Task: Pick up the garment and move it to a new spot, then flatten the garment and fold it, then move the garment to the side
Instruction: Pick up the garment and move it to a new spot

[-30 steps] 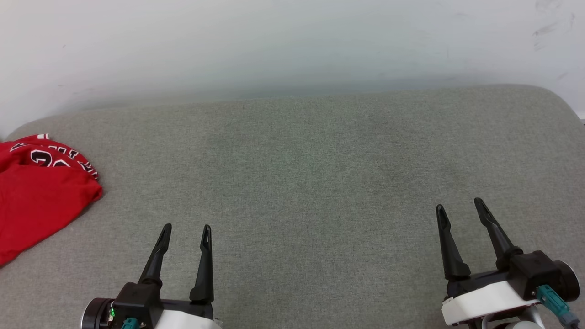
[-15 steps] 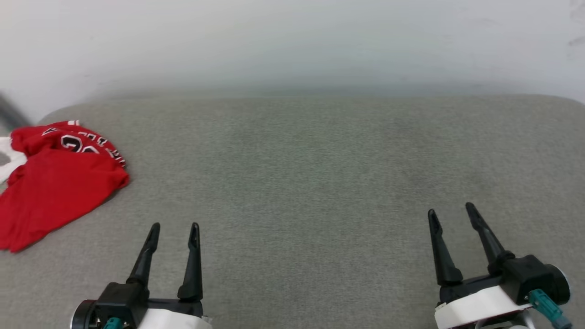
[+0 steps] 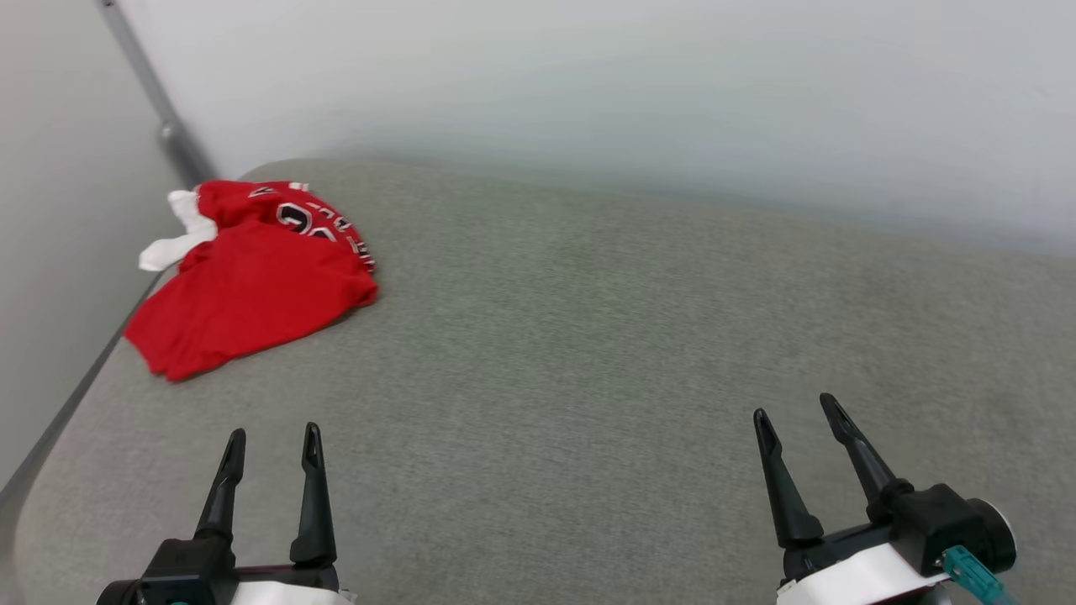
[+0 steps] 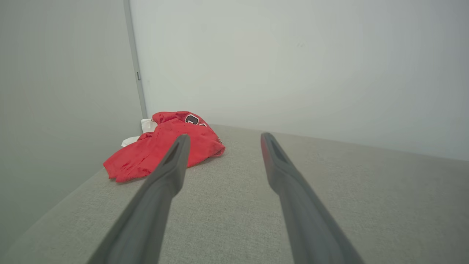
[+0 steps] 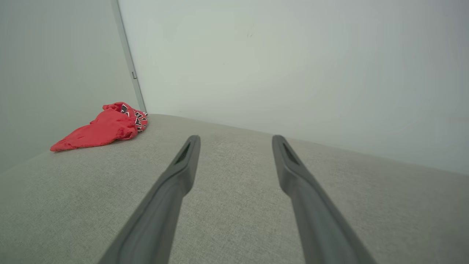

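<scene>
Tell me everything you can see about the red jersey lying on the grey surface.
The red jersey lies crumpled in a loose heap at the far left corner of the grey fabric surface, near the wall. It looks like soft, thin cloth. Black white-outlined lettering shows on a bunched fold at the back, and a white sleeve sticks out at its left. It rests on the surface; the open left gripper and right gripper sit well short of it.

Crumpled red jersey shirt (image 3: 252, 290) on far left corner of grey fabric-covered surface (image 3: 588, 336), beside pale side wall (image 3: 50, 168), before pale back wall (image 3: 588, 84), dark-fingered left gripper (image 3: 275, 432) near left, well apart from shirt, dark-fingered right gripper (image 3: 794, 407) near right.
</scene>
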Robot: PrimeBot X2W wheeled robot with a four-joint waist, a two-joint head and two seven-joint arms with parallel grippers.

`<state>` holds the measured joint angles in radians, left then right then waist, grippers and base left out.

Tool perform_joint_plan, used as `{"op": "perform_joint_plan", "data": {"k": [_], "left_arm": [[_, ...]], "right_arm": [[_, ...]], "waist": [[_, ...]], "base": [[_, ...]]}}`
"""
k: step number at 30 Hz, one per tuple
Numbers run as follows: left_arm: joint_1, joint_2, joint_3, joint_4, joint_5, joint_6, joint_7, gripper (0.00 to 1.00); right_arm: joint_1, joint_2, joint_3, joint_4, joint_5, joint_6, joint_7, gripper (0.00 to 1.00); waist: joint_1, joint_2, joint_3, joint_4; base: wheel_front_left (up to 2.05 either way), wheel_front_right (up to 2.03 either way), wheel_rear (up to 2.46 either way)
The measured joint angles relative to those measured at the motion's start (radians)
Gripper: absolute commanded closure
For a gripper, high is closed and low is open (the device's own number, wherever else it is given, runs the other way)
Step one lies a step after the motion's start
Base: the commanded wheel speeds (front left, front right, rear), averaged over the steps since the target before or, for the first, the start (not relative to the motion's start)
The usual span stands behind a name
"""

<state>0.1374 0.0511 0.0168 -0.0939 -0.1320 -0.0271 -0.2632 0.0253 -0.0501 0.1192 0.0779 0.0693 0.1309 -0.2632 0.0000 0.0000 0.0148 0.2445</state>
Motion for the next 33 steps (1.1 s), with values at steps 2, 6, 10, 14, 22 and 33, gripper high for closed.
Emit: {"op": "perform_joint_plan", "data": {"k": [2, 6, 10, 14, 22, 33], "left_arm": [[0.003, 0.0, 0.006, -0.002, 0.004, 0.001, 0.0, 0.0], [0.023, 0.0, 0.008, 0.008, -0.003, -0.008, 0.0, 0.0], [0.026, 0.0, 0.016, 0.009, -0.001, -0.014, 0.0, 0.0], [0.026, 0.0, 0.022, -0.005, 0.026, -0.007, 0.0, 0.0], [0.043, 0.0, 0.026, -0.026, 0.031, -0.014, 0.0, 0.0], [0.051, 0.0, 0.062, -0.045, 0.006, -0.016, 0.0, 0.0]], "right_arm": [[0.001, 0.0, 0.009, 0.002, 0.003, 0.0, 0.0, 0.0], [0.011, 0.0, 0.025, 0.005, 0.01, 0.0, 0.0, 0.0], [0.016, 0.0, 0.037, 0.006, 0.011, 0.0, 0.0, 0.0], [0.019, 0.0, 0.036, 0.007, 0.013, 0.0, 0.0, 0.0], [0.022, 0.0, 0.05, 0.012, 0.018, 0.0, 0.0, 0.0], [0.016, 0.0, 0.055, 0.019, 0.018, 0.0, 0.0, 0.0]], "waist": [[0.0, 0.0, -0.006, 0.029], [0.0, 0.0, -0.018, 0.08], [0.0, 0.0, -0.027, 0.126], [0.0, 0.0, -0.034, 0.166], [0.0, 0.0, -0.044, 0.226], [0.0, 0.0, -0.037, 0.234]], "base": [[0.0, 0.0, 0.0], [0.0, 0.0, 0.0], [0.0, 0.0, 0.0], [0.0, 0.0, 0.0], [0.0, 0.0, 0.0], [0.0, 0.0, 0.0]]}}
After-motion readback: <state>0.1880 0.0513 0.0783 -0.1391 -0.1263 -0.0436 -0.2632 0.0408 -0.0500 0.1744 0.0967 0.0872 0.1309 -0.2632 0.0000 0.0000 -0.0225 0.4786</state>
